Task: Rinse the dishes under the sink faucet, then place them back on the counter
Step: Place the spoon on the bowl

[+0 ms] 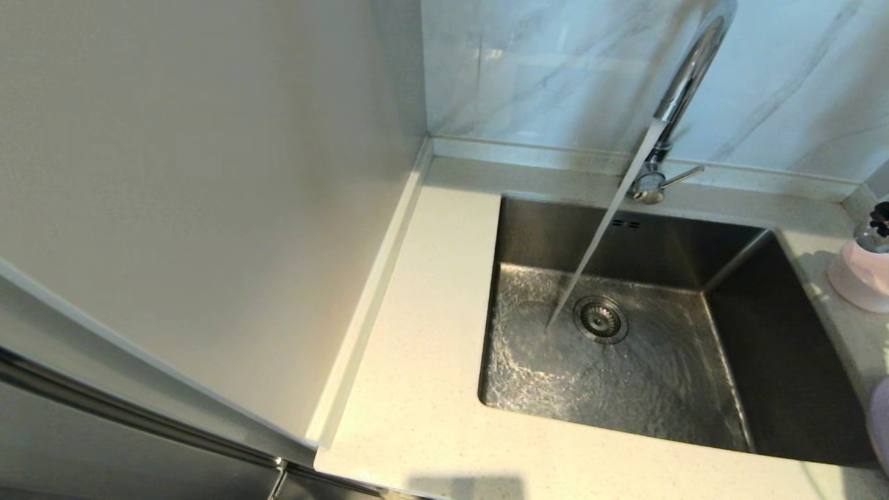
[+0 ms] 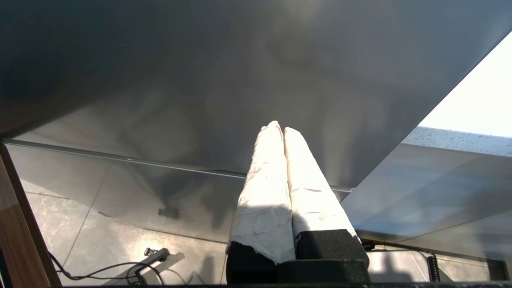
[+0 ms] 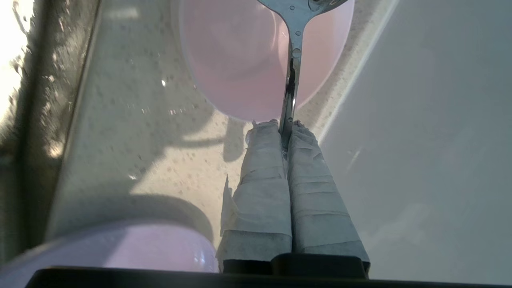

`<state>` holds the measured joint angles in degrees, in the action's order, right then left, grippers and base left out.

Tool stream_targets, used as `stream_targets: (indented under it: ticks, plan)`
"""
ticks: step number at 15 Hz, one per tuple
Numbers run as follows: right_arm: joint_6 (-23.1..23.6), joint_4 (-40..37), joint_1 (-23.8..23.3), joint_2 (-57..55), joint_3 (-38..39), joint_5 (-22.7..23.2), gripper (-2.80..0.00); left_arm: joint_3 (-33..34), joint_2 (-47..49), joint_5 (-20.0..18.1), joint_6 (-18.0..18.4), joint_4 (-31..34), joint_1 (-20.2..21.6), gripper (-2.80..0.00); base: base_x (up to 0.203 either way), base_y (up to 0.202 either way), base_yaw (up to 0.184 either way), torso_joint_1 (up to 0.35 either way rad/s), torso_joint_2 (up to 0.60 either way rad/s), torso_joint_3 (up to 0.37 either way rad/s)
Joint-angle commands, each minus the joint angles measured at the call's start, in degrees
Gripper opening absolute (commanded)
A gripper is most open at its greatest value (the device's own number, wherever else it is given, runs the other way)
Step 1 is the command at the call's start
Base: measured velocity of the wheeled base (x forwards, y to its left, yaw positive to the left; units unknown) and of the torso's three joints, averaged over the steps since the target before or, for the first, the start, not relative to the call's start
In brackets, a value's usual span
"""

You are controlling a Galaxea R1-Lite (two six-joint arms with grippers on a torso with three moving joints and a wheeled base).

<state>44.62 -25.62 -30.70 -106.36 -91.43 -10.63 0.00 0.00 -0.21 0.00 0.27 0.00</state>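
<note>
Sink [image 1: 528,229]: steel basin set in the speckled bench [image 1: 424,389]; faucet [image 1: 684,83] running, stream landing just beside the drain [image 1: 601,319].

Right gripper [image 3: 286,124]: jaws pinching the spoon [image 3: 294,48] by its handle, bowl end over the pink bowl [image 3: 240,52] on the bench right of the sink (lavender plate [image 3: 120,248] nearby).

Left gripper [image 2: 280,130]: jaws pressed together, empty, above bench height.

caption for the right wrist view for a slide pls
Right gripper shut on the spoon handle, its bowl end over the pink bowl on the counter.
</note>
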Motion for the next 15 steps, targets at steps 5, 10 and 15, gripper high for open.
stream_targets:
  ticks: [5, 10, 15]
  plan:
    - [-6.6, 0.3, 2.0, -4.0, -5.4, -0.3, -2.80, 0.0, 0.0, 0.0, 0.0, 0.0, 0.0, -2.80, 0.000, 0.000, 0.000, 0.000, 0.00, 0.000]
    - [-6.2, 3.4, 1.8, -6.5, -6.7, -0.4, -2.80, 0.0, 0.0, 0.0, 0.0, 0.0, 0.0, -2.80, 0.000, 0.000, 0.000, 0.000, 0.00, 0.000]
    - [-4.1, 3.4, 1.7, -7.0, -6.7, -0.5, -2.80, 0.0, 0.0, 0.0, 0.0, 0.0, 0.0, -2.80, 0.000, 0.000, 0.000, 0.000, 0.00, 0.000]
